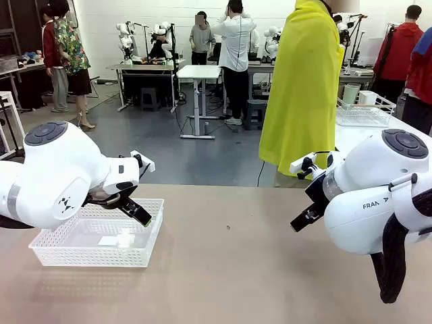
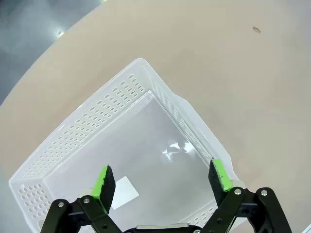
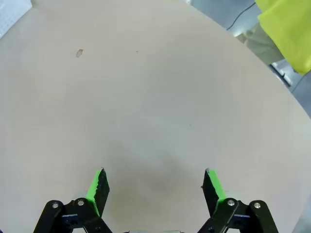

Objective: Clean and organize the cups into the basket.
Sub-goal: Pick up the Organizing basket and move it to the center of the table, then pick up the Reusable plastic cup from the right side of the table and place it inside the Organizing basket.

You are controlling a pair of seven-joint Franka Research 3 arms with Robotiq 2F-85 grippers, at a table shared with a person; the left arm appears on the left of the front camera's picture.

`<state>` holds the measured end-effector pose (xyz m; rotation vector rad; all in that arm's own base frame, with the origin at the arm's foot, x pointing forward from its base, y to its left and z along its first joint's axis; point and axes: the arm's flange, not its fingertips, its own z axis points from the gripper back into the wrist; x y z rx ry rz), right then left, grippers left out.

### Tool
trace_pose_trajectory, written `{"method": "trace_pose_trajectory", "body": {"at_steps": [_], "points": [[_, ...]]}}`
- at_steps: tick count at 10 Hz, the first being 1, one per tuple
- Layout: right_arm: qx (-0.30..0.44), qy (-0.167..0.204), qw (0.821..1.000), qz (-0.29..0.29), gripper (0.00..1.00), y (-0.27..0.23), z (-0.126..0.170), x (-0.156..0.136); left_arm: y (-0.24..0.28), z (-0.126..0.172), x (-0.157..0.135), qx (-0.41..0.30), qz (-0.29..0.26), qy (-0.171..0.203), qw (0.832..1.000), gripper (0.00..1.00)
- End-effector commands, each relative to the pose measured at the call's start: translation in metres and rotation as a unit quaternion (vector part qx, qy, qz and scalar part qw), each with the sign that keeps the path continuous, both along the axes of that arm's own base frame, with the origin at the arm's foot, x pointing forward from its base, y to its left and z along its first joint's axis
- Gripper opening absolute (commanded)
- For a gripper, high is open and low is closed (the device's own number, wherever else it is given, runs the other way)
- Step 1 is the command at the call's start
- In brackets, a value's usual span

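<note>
- Plainly, the basket (image 1: pixel 94 260) is a shallow white plastic tray with rows of small slots in its sides and a rolled rim. It sits on the tan table (image 1: pixel 236 270), on the robot's left.
- Its floor is smooth and glossy, with a small white label (image 2: pixel 121 191) lying on it.
- Left gripper (image 1: pixel 138 214) hangs over the basket's near right part, its jaws spread wide and holding nothing.
- Right gripper (image 1: pixel 302 219) hangs above bare table on the right, well apart from the basket. It is also spread wide with nothing in it.
- The front view takes in the far side. A person in a yellow cape (image 1: pixel 304 88) stands there, and a wire rack (image 1: pixel 364 116) on a white table behind holds a green cup (image 1: pixel 350 93) upright.
- The left wrist view looks down between the green pads (image 2: pixel 104 187) of the left gripper (image 2: pixel 163 182). It shows the basket (image 2: pixel 97 111) lying at a slant, its slots sharp.
- The right wrist view shows the right gripper (image 3: pixel 154 187) over plain tabletop, with a small brown mark (image 3: pixel 79 53) farther off and a yellow hem at one corner.
</note>
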<state>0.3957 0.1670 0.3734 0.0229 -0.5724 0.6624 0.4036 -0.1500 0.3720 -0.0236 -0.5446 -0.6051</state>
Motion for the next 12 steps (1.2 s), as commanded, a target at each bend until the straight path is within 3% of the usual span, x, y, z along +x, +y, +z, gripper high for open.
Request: {"method": "trace_pose_trajectory", "body": {"at_steps": [1,12], "points": [[0.000,0.000,1.000,0.000,1.00,0.0000,0.0000,0.0000,-0.0001,0.0000,-0.0001,0.000,0.000,0.000,1.000,1.00],[0.000,0.000,1.000,0.000,1.00,0.0000,0.0000,0.0000,-0.0001,0.0000,-0.0001,0.000,0.000,0.000,1.000,1.00]]}}
